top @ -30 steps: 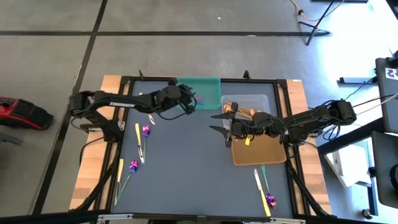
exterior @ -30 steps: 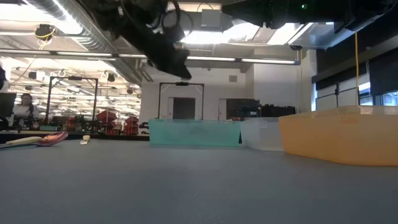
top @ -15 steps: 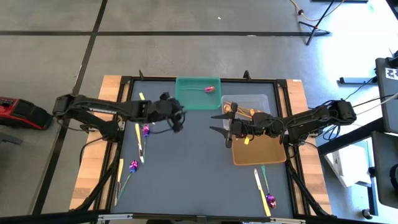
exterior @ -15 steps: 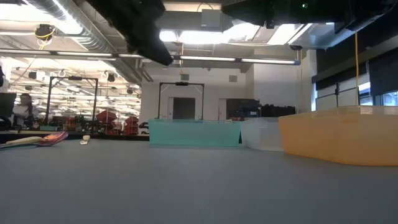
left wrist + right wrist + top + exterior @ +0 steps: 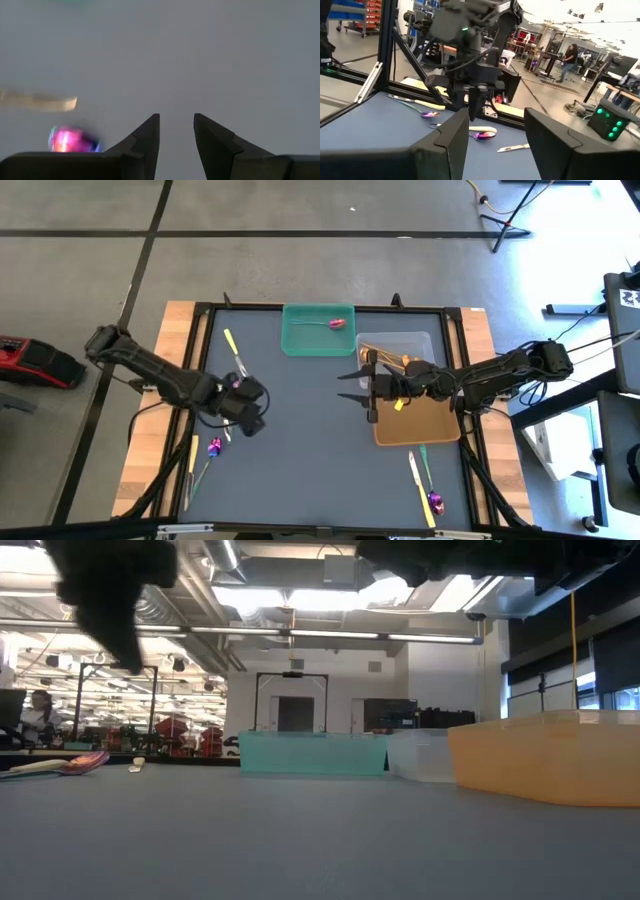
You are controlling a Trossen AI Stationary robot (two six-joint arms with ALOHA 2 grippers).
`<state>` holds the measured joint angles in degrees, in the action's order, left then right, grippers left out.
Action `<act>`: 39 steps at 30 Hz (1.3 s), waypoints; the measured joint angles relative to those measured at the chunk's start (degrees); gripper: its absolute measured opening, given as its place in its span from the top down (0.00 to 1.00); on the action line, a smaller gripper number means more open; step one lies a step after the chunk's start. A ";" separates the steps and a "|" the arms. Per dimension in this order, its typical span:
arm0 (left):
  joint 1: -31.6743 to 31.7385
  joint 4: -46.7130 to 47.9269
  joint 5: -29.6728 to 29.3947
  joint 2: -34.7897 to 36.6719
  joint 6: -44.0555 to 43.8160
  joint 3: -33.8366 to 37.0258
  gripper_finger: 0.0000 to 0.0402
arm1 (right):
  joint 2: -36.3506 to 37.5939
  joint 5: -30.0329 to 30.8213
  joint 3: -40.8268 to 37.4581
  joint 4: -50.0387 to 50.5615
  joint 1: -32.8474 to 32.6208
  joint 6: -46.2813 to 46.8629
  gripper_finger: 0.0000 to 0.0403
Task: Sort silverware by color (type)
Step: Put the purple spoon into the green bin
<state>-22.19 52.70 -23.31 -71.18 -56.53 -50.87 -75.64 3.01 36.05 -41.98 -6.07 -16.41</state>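
Hovering left gripper (image 5: 252, 423) open, empty, over mat. We see nearest purple-headed spoon (image 5: 214, 446) at its 8 o'clock, handle trailing toward 7. Right gripper (image 5: 352, 384) open, empty, well apart by orange tray (image 5: 417, 437).

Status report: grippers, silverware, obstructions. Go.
Left gripper open, empty, well above the mat beside a purple spoon. Right gripper open, empty, by the orange tray. One purple spoon in green tray. No obstructions seen.
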 joint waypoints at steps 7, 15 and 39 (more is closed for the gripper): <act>-5.34 10.06 2.75 0.00 -19.40 1.92 0.71 | 0.00 0.07 0.00 0.26 0.00 0.39 0.55; -3.30 7.31 11.14 -0.06 -24.52 12.09 0.72 | 0.00 0.91 0.00 1.57 0.02 0.25 0.55; 3.93 -9.61 13.90 0.28 -19.05 23.94 0.76 | 0.00 1.04 0.00 1.57 0.09 -0.38 0.55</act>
<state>-18.27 43.08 -9.41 -70.89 -75.58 -26.93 -75.64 4.05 36.05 -40.40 -5.98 -16.80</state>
